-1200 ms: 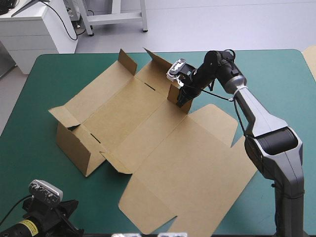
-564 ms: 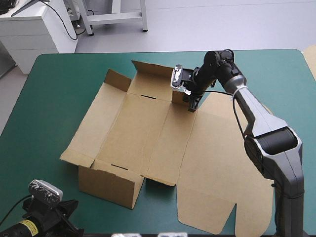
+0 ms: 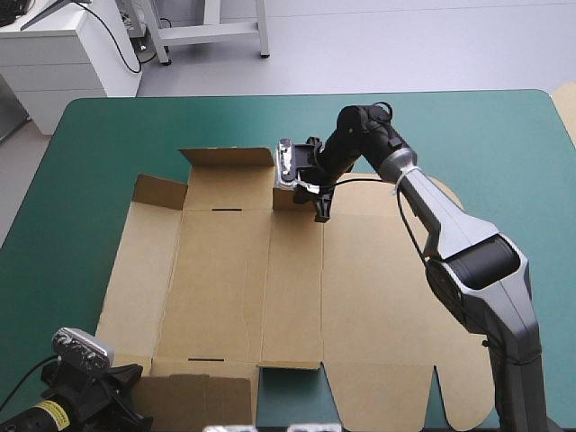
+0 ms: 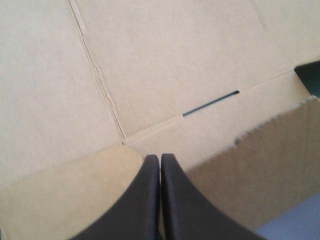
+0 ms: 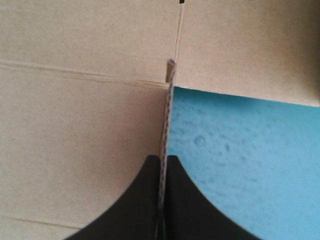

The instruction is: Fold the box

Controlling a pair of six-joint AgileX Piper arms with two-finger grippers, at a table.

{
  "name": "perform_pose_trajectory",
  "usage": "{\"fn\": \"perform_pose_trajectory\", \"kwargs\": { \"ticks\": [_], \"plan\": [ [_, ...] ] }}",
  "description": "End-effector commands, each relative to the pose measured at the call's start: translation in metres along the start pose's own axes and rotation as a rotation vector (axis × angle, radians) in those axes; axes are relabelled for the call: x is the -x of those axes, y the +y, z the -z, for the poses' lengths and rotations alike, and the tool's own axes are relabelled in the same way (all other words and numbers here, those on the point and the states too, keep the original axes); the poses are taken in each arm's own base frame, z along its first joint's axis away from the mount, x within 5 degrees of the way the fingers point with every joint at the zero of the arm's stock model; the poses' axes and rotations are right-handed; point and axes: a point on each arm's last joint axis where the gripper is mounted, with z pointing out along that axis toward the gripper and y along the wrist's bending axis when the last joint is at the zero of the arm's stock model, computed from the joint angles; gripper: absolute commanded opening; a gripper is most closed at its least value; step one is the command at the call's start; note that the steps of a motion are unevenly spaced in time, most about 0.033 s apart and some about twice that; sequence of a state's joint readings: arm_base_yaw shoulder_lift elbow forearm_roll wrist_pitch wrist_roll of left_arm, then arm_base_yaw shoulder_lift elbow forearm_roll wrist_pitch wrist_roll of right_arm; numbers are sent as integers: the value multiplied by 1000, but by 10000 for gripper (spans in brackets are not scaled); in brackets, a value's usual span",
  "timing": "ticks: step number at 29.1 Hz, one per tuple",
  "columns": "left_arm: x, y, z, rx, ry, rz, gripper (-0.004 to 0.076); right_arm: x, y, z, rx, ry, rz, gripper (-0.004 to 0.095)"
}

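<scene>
- You have the box (image 3: 234, 288) lying open as one cut sheet of brown board. It covers most of the middle of the table (image 3: 108, 135), reaches its near edge, and stops short of the far edge.
- Your right gripper (image 5: 163, 159) is clenched on a small flap (image 5: 168, 97) at the sheet's far edge. The board stands on edge between the black fingers, over bare teal-green cover.
- Your left gripper (image 4: 160, 157) sits at the near-left corner of the table with its fingers pressed together. I see no board between them, only panels ahead and to either side.
- Expect the sheet to be light and stiff. It should slide easily on the cover and swing as one piece if you pull on a single flap.
- The surface is matt, dry and fibrous, so the pads ought to hold it without slipping. Thin edges may crush or tear under a hard pinch.
- The board should bend cleanly only along the pressed score lines (image 4: 97, 75), so fold there and not across a panel.
- A narrow slot (image 4: 210, 102) is cut near a fold, probably to take a tab.
- The far flaps (image 3: 227, 157) are already tilted up and make the easiest handholds. Take them near the fold, where the board is firmest.
</scene>
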State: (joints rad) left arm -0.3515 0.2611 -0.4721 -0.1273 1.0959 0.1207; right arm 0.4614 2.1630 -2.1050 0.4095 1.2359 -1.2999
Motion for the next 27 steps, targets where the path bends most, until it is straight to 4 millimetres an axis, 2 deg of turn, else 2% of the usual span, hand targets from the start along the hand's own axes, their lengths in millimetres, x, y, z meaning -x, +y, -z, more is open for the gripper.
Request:
{"fn": "perform_pose_trajectory", "kwargs": {
  "ticks": [1, 7, 10, 12, 17, 19, 24, 27],
  "plan": [
    [10, -1, 5, -4, -70, 13, -8, 29, 7, 28, -59, -65, 94, -21],
    [10, -1, 5, -4, -70, 13, -8, 29, 1, 24, -123, -43, 87, -17],
    [10, -1, 5, -4, -70, 13, -8, 27, 1, 24, -127, -29, 88, 20],
    [10, -1, 5, -4, -70, 13, -8, 27, 1, 24, -128, -26, 70, 104],
    [10, -1, 5, -4, -70, 13, -8, 23, 0, 24, -141, 13, 33, 436],
    [10, -1, 5, -4, -70, 13, -8, 20, -2, 25, -155, 50, 18, 495],
    [10, -1, 5, -5, -70, 14, -8, 15, -5, 34, -215, 117, -101, 507],
    [10, -1, 5, -5, -70, 13, -8, 19, -5, 50, -259, 118, -166, 507]
  ]
}}
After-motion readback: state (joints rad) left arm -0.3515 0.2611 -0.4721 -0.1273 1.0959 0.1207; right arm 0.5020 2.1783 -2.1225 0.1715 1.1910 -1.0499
